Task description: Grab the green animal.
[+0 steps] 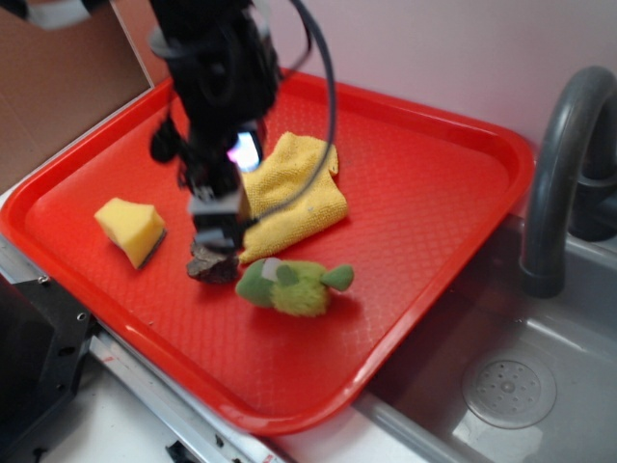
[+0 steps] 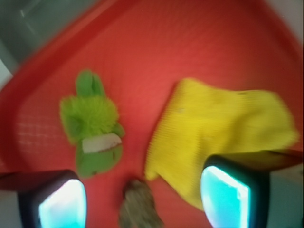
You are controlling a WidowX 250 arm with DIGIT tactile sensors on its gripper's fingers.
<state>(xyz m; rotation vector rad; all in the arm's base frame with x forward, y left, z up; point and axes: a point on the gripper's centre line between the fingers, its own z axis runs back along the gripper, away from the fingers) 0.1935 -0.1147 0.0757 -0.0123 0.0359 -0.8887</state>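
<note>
My jaws (image 2: 142, 197) are spread wide and empty, the two lit pads (image 2: 61, 204) sitting at the bottom corners of my wrist view with the brown lump and the edge of the yellow cloth showing between them; I hang low over the red tray (image 1: 424, 183), and directly beneath me is the brown lump (image 1: 212, 265), not what I am here for; the green animal (image 1: 292, 283) lies on the tray floor just beside that lump, on the side nearer the sink (image 1: 540, 367), and in my wrist view it sits off to the left of my centre line, pale patch facing up; so the first risk is plain: if I drop and close where I am, I pinch the lump, or the edge of the yellow cloth (image 1: 289, 193), which reaches under my right pad; the second risk is the sideways shift; the lump is so near the toy that a low slide could shove one into the other and roll the plush away; it looks soft and fuzzy, so a shallow pinch may catch only fur and slip; the wrist picture is blurred, which makes my aim less sure; the yellow sponge wedge (image 1: 130, 230) is well apart and no worry.
</note>
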